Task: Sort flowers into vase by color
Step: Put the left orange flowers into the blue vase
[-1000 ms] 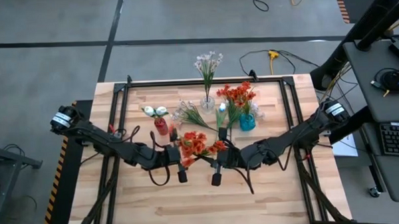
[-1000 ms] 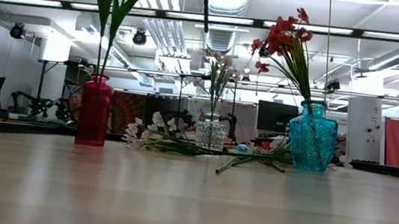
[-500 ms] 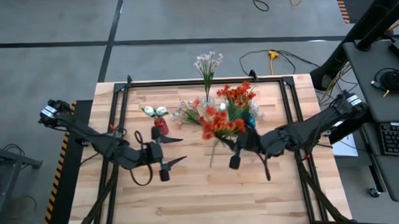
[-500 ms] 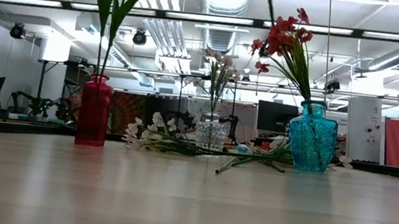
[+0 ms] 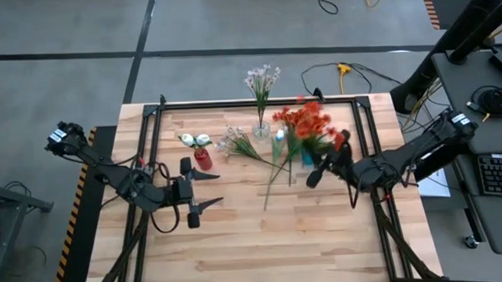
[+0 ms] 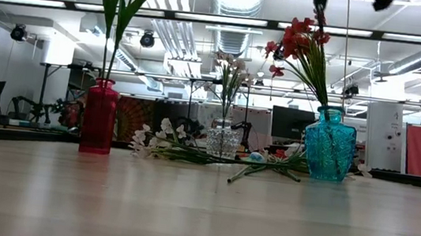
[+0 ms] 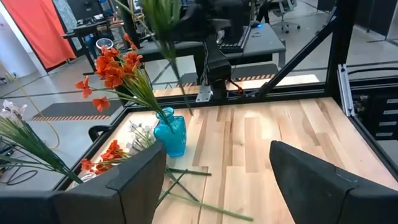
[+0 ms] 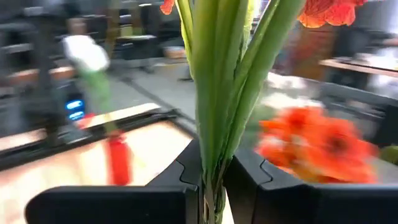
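So my right claw [image 5: 312, 177] is clamped tight on a bunch of orange-red flowers [image 5: 311, 122]; in the right wrist view the thick green stalks [image 8: 217, 93] are pinched right between my two fingers [image 8: 155, 199], blooms up top. From above, that bunch sits right over the blue vase [image 6: 328, 145] on the right side of the tabletop [image 5: 238, 242], which already has orange-red blooms in it [image 6: 302, 45]. My left claw [image 5: 195, 212] is spread wide with nothing in it, hanging over bare wood just in front of the red vase [image 5: 202, 159], the one holding the two white tulip buds [image 5: 194, 140]. The clear vase [image 5: 261, 129] at the back middle has the pale pink-white spray [image 5: 262, 77] standing in it. There are loose stems lying flat on the wood between the vases: a white-blossom spray [image 5: 237, 142] next to the clear vase, and a couple of green stalks [image 5: 277, 169] crossing each other near the blue vase. The low view shows all three vases upright in a row.
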You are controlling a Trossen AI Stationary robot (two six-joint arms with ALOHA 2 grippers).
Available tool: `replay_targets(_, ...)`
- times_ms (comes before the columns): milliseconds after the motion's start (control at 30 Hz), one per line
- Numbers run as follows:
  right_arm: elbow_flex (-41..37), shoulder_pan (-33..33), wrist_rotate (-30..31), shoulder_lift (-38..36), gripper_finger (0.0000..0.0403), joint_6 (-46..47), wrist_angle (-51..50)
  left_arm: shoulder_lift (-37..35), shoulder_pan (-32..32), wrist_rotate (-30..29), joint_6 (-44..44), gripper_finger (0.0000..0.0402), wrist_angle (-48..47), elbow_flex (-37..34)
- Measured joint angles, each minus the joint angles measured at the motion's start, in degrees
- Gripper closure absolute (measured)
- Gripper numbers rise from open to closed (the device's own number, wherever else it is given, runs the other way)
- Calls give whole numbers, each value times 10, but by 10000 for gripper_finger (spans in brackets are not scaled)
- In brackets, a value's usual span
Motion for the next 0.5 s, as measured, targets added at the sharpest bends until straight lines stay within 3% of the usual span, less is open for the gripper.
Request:
replay_targets(133, -12, 0, 75, -19, 365, 8, 2, 2, 0, 0, 1, 132, -12, 0)
replay_targets(500, -12, -5, 168, -52, 365, -35, 2, 2, 0, -31, 0, 133, -33, 0)
